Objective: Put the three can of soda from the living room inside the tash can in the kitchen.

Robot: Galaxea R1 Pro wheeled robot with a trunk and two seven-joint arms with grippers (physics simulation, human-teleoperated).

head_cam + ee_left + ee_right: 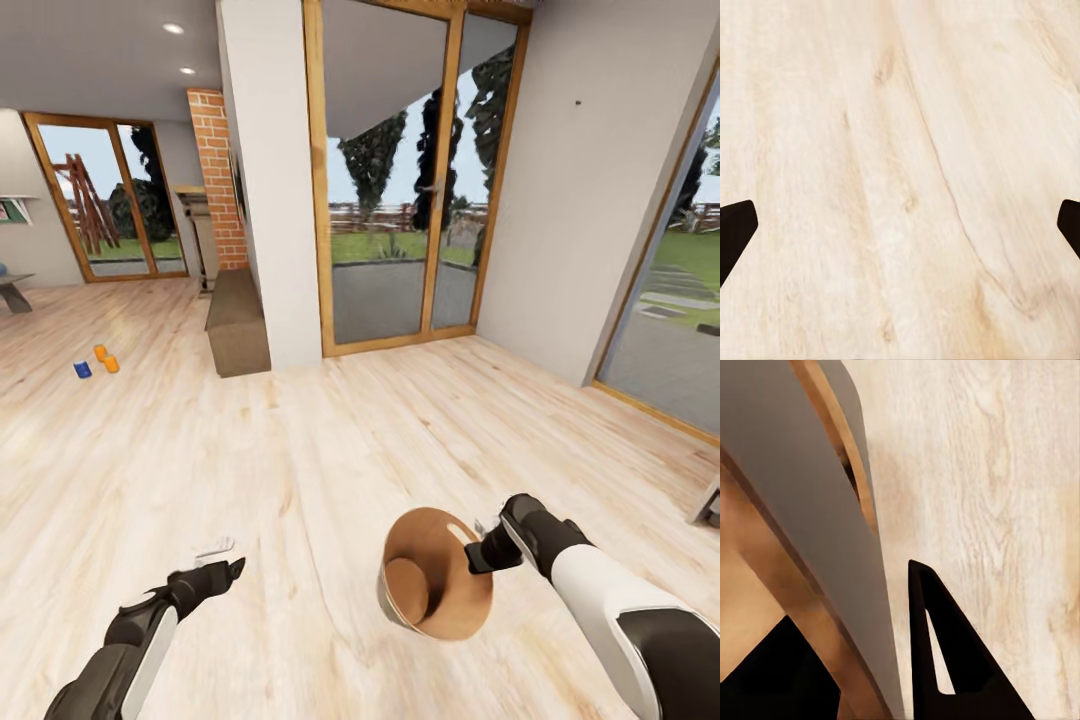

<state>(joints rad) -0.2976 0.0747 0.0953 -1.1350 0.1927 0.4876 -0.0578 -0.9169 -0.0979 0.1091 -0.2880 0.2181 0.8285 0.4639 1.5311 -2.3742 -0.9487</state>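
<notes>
**Cans wait on the far floor while the bin rides along**

Cans (97, 361), two orange and one blue, stand close together on the plank floor (330, 440) far off at the left of the head view, short of a glazed door and well apart from the robot. A brick column (218, 180) and a low cabinet (238, 322) lie between them and the big glass doors ahead.

Nearer in, the bin (437, 587) is off the floor and tipped so its brown inside faces the camera. The right hand (487, 551) is clenched on its rim: in the right wrist view one finger (952, 660) sits outside the grey wall (810, 532) and the other inside.

The left hand (228, 570) hangs low over bare planks, released; its wrist view shows both fingertips (735, 229) wide apart with nothing between them.

Judging by this, the step in hand is carrying the bin toward the cans, rather than ferrying cans one by one. The next move calls for turning the base left and driving across the open floor, keeping the bin steady, then stopping close enough for the free left hand to reach down to the cans.
</notes>
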